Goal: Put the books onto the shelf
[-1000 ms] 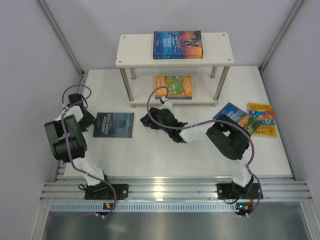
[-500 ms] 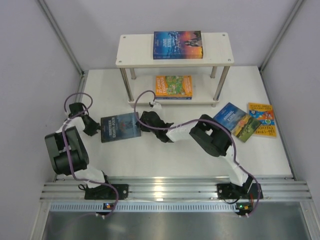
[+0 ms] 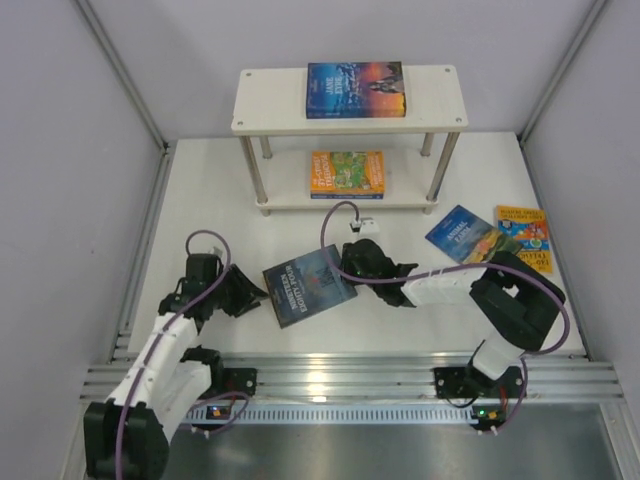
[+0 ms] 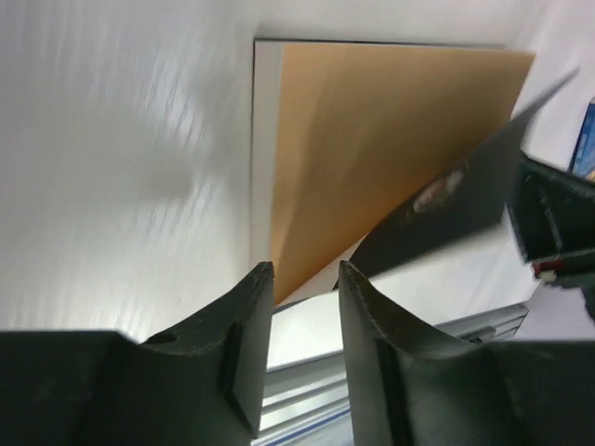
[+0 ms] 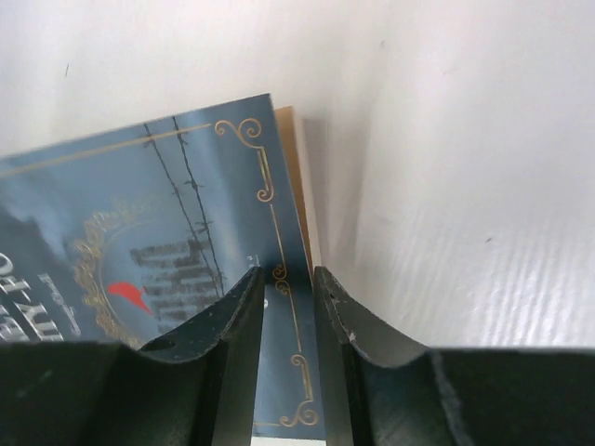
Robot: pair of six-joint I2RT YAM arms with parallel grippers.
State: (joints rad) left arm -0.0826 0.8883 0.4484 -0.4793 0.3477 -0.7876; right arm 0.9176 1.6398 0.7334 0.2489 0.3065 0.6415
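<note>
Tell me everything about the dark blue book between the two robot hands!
The dark blue book is a thin paperback with white title lettering, a curly gold border, barbed-wire lines and a small red mark on its cover. Its page edges look pale and its underside tan. It lies askew near the front of the table, apparently raised off it, since the left wrist camera sees underneath. The left gripper is open at one corner, the right gripper pinches the opposite edge.
</note>
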